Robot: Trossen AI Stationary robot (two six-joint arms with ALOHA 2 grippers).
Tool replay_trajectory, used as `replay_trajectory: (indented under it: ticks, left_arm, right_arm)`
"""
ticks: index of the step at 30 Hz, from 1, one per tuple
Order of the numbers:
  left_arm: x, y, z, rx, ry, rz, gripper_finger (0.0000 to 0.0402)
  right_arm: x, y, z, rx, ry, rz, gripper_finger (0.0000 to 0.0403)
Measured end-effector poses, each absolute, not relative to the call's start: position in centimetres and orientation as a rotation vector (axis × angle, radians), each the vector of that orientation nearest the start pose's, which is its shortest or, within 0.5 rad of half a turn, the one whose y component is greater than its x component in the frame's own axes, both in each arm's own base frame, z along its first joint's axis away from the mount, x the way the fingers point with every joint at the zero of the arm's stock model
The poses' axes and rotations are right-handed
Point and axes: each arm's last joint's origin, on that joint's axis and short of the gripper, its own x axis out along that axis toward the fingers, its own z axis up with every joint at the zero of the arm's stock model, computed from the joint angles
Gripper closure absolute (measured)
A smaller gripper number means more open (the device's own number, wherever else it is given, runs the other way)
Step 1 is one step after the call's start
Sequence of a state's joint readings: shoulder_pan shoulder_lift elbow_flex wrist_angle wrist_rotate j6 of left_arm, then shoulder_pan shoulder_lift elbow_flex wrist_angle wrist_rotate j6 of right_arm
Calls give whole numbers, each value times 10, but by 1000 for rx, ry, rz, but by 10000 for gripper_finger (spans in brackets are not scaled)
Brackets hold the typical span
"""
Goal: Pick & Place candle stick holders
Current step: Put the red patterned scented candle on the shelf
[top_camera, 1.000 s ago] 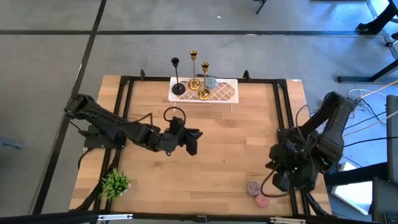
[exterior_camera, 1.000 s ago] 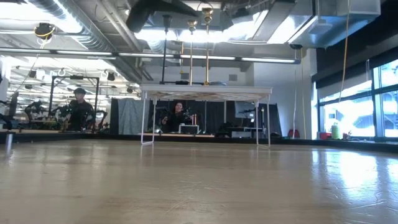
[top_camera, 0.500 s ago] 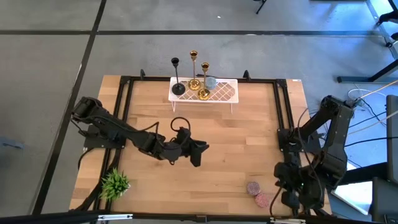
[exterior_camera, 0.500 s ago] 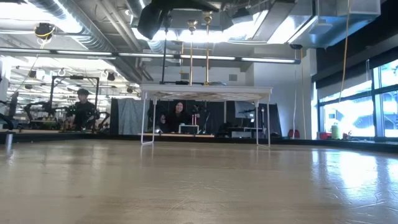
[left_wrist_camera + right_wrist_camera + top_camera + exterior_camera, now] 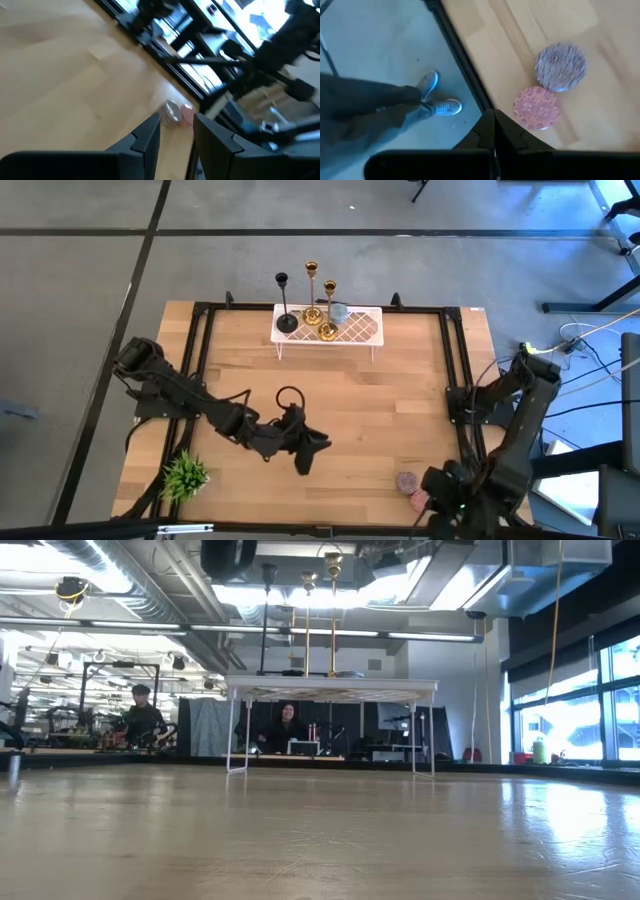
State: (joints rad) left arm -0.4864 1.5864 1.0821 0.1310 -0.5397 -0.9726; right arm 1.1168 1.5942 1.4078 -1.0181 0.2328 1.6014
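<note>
Over mid-table, left hand (image 5: 304, 462), empty, parted.

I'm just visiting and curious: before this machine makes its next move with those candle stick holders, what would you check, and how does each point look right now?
1. All three candle stick holders upright on the white rack: ok.
2. Left claw open and empty: ok.
3. Left claw near the holders: not ok, it hangs over mid-table, far from the rack.
4. Right claw shut and empty, waiting at the table's near right corner: ok.
5. Two small discs clear of the rack: ok.
6. Person's feet by the table edge, beside the right arm: not ok.
</note>
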Motion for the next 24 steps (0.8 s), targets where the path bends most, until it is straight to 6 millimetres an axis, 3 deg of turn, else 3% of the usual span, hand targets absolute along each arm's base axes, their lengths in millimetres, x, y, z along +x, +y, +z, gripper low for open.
replay_trajectory:
  ticks: [5,12,18,24]
  left_arm:
    - [311,-169,268,-685,298,136,288]
    - [297,-190,266,-643,297,140,288]
    - [287,-201,266,-611,281,153,288]
    - [285,-205,266,-603,268,166,288]
  right_arm:
    - [151,295,268,699,1300,-224,377]
    - [159,306,242,724,1357,-334,273]
    - [174,293,231,671,1374,-464,174]
    - [200,264,230,727,1392,-660,111]
